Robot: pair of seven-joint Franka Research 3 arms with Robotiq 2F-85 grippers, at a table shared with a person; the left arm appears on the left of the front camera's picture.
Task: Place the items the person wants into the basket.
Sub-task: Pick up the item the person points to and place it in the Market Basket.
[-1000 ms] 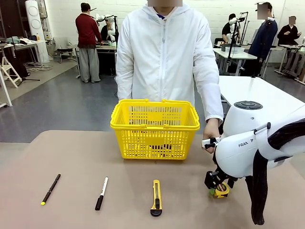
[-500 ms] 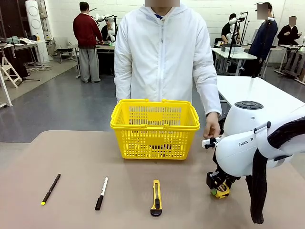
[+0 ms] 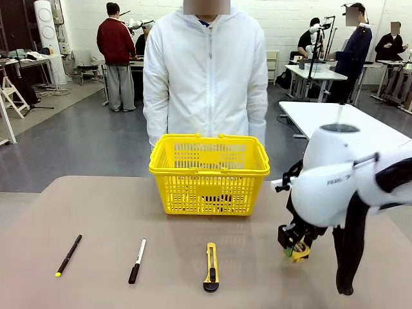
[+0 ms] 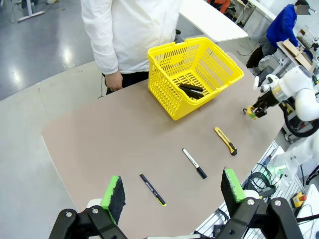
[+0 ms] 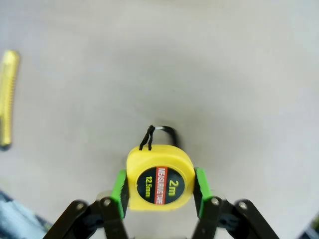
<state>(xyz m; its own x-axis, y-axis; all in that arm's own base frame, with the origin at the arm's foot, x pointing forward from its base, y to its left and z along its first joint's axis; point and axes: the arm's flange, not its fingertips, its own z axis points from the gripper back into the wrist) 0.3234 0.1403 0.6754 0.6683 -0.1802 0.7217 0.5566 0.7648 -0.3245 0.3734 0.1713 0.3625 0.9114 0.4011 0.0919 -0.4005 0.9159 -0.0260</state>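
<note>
Between the pads of your right tool (image 5: 160, 191) sits the tape measure (image 5: 159, 172). Its round black label reads "2m" and "12.5mm" in yellow, either side of a red stripe whose small white print looks like "MEASURING TAPE". The print on the right arm (image 3: 335, 187) is too blurred to read.

R wrist view: utility knife (image 5: 7, 99) up-left of the fingers (image 5: 119, 191), cut by pic edge; finger bases cut at bottom. Front view: right gripper (image 3: 295, 250) visible below blurred wrist (image 3: 328, 187). L wrist view: dark things (image 4: 192, 89) in basket (image 4: 167, 97), beyond fingertips (image 4: 113, 191), too small to ID.
</note>
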